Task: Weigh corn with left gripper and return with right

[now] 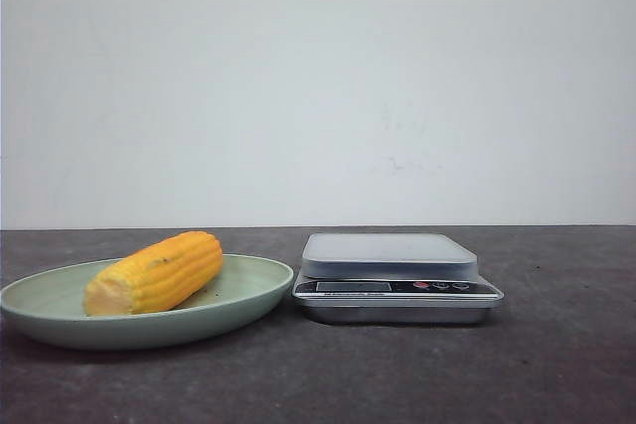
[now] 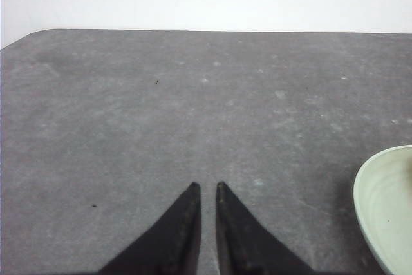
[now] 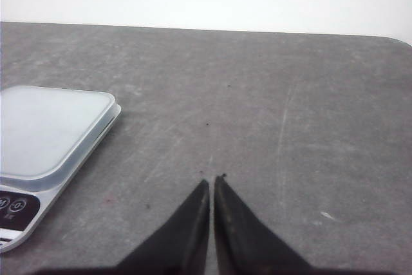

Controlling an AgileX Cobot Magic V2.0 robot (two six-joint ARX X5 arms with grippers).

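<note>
Yellow-orange corn (image 1: 156,272) lies on its side in the pale green plate (image 1: 248,297), paler cut end toward the camera, on the left of the dark grey tabletop (image 1: 556,364). Just beside the plate, to the right, sits the silver scale (image 1: 396,277), its platform bare. The left gripper (image 2: 207,188) hovers over tabletop near the plate's rim, jaws clenched to a sliver, grasping nothing. The right gripper (image 3: 212,181) hangs beside the scale, jaws likewise pressed together, nothing between them.
</note>
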